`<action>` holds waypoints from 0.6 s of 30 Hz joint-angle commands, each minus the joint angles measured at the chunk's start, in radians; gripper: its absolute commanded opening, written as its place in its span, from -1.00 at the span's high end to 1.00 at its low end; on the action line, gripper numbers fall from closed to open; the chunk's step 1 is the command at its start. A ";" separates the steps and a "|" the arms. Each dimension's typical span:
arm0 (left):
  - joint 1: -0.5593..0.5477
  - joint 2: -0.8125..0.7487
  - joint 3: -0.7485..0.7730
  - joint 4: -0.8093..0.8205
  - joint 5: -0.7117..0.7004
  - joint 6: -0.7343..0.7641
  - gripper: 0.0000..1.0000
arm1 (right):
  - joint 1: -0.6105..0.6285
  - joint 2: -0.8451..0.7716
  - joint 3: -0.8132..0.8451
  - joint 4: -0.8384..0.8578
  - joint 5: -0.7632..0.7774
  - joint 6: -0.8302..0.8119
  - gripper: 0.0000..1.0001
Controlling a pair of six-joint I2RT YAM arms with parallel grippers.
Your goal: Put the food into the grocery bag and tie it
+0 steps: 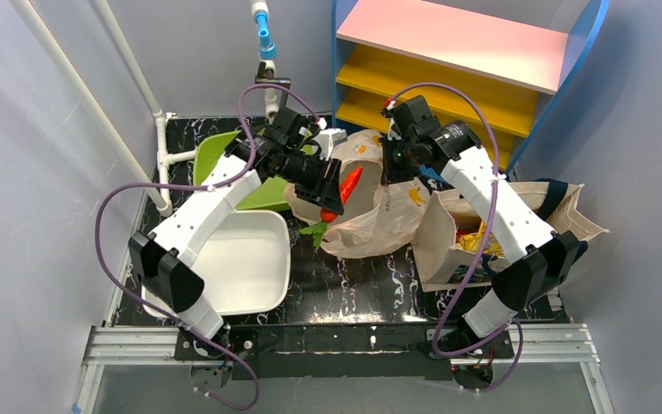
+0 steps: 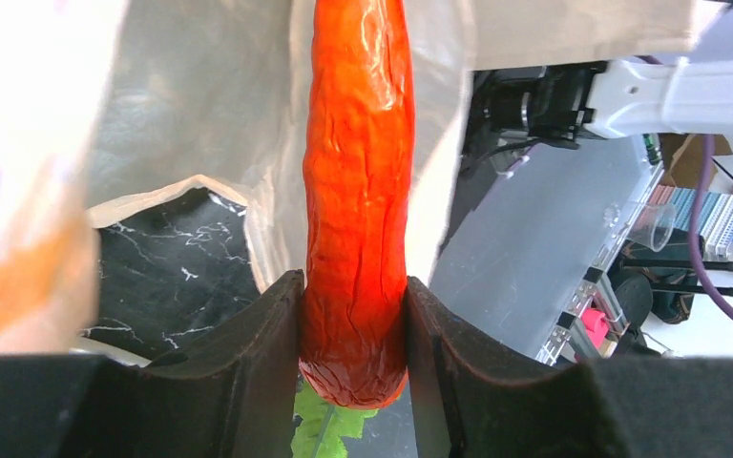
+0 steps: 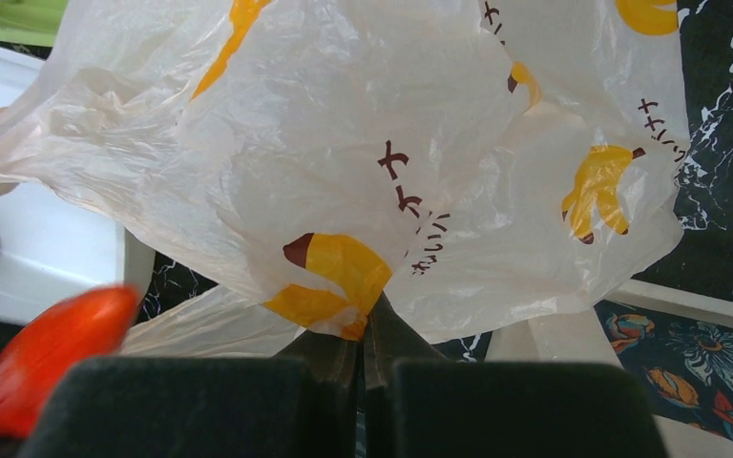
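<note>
Our right gripper (image 3: 365, 336), clamped tight on the grocery bag (image 3: 344, 143), lifts its film so our left gripper (image 2: 353, 298), part-open around the carrot (image 2: 358, 172), can feed it in.

The bag (image 3: 277, 124) carries dark brown Japanese lettering running downward beside its yellow banana prints (image 3: 344, 272). The katakana "ナ" reads twice near the middle and twice at the right edge. The smaller strokes that follow are too crumpled to read.
</note>
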 commanded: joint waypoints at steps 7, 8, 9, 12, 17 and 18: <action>-0.009 0.102 0.059 -0.066 -0.066 -0.013 1.00 | -0.006 -0.083 -0.012 0.025 -0.053 0.014 0.97; -0.009 0.119 0.081 -0.066 -0.095 -0.031 0.99 | -0.006 -0.088 -0.020 0.028 -0.057 0.014 0.97; -0.009 0.133 0.107 -0.064 -0.118 -0.055 0.98 | -0.006 -0.089 -0.026 0.028 -0.061 0.014 0.97; -0.008 0.190 0.176 -0.021 -0.102 -0.142 0.95 | -0.006 -0.101 -0.049 0.028 -0.072 0.017 0.97; -0.008 0.286 0.231 0.049 -0.018 -0.286 0.94 | -0.006 -0.114 -0.065 0.032 -0.086 0.023 0.97; -0.008 0.302 0.249 0.051 -0.022 -0.298 0.94 | -0.006 -0.116 -0.065 0.032 -0.088 0.024 0.97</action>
